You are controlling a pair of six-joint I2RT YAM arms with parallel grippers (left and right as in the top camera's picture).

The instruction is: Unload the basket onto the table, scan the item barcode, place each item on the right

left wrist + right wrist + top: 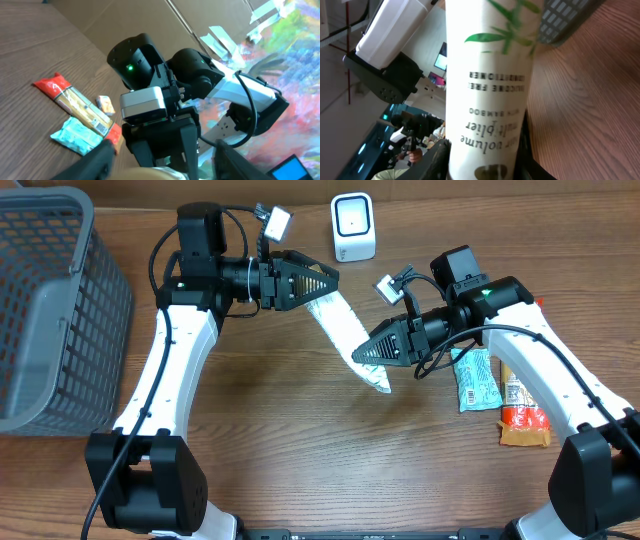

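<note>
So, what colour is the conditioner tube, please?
The conditioner tube is white with green leaves; right wrist view shows it best.

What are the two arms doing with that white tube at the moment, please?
The right gripper is shut on the lower end of a white conditioner tube, holding it up. The left gripper sits at the tube's upper end, though whether it grips yet is unclear. The white barcode scanner stands just beyond them, and the tube is not yet in front of it. Snack packets lie beneath the right arm.
</note>
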